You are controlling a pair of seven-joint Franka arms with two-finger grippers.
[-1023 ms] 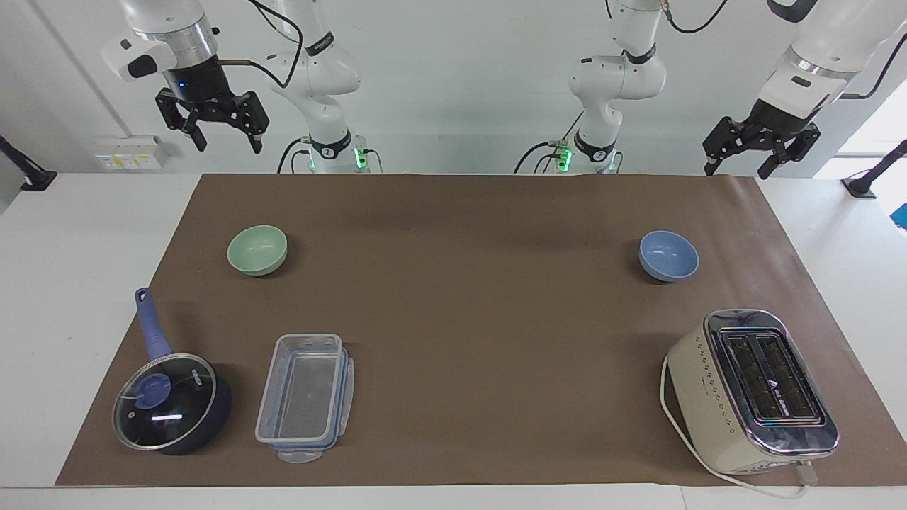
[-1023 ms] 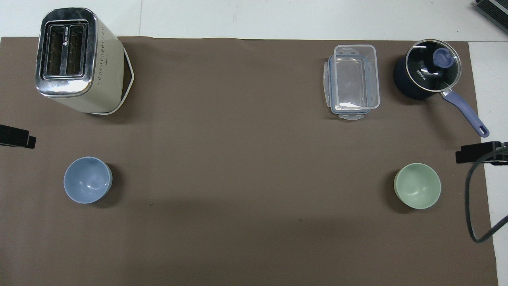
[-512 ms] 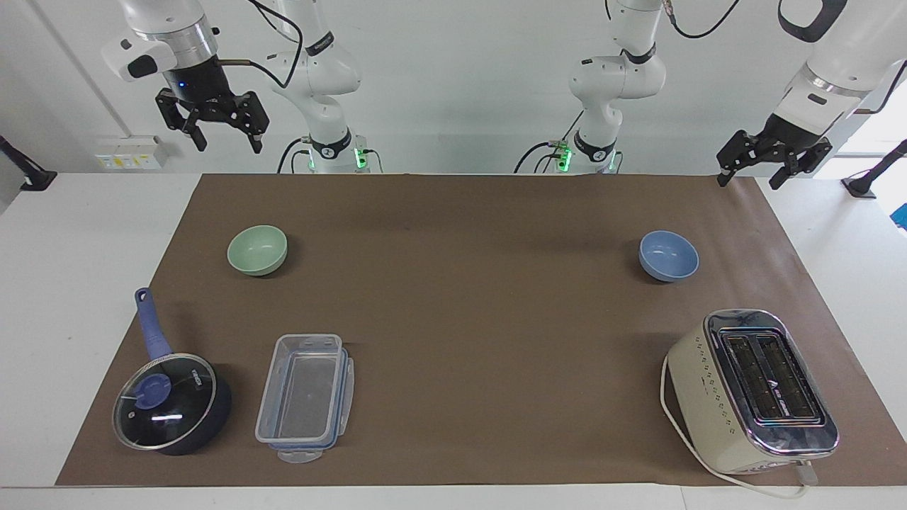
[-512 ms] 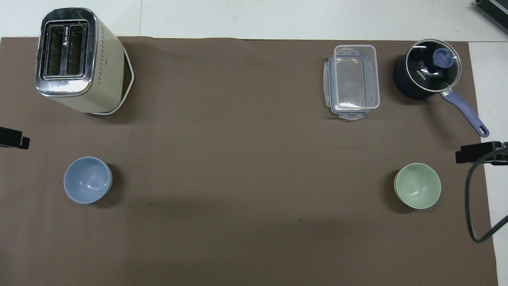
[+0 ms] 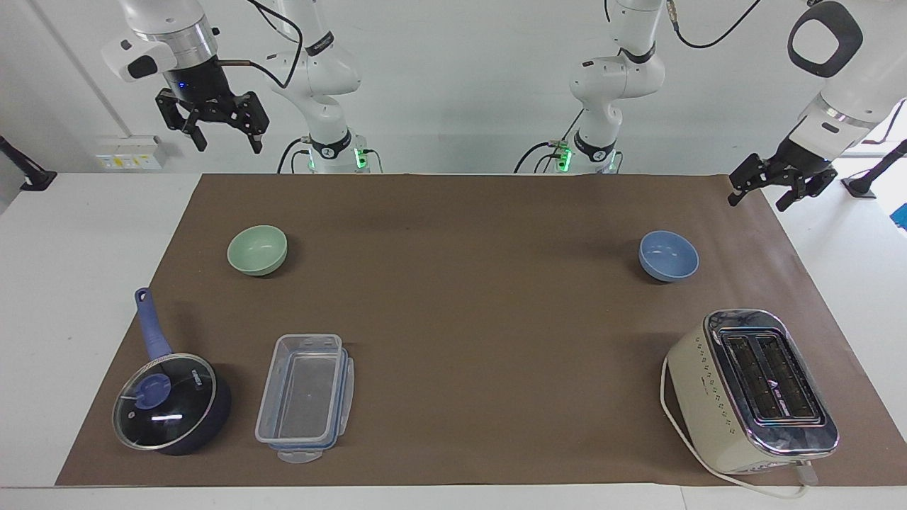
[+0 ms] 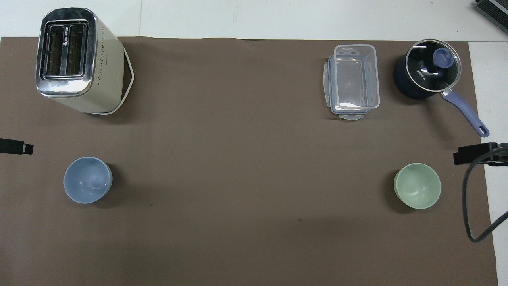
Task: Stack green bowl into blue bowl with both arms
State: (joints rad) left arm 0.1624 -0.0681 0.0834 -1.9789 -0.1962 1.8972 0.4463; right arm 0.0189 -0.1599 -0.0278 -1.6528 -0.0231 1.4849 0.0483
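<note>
Item: green bowl [image 5: 257, 249], upright and empty on the brown mat [image 5: 453, 297], toward the right arm's end of the table; pan [image 5: 172, 401] and clear box [image 5: 306, 397] lie farther from the robots, well apart from it.
Item: blue bowl [image 5: 668, 255], upright and empty, toward the left arm's end, level with the green bowl; toaster [image 5: 752, 389] farther from the robots.
Item: right gripper [image 5: 221, 132], raised high over the table's edge at the green bowl's end, jaws wide, holding nothing. It is the nearer arm to the green bowl, which lies below it and farther in.
Item: left gripper [image 5: 776, 190], partway up by the mat's side edge at its own end, jaws wide, empty; blue bowl sits inward of it.
Open room: bare mat between the two bowls, well clear for a carry. Round bowls, no long axis. Judgement: nothing grasped yet; stacking not begun.
</note>
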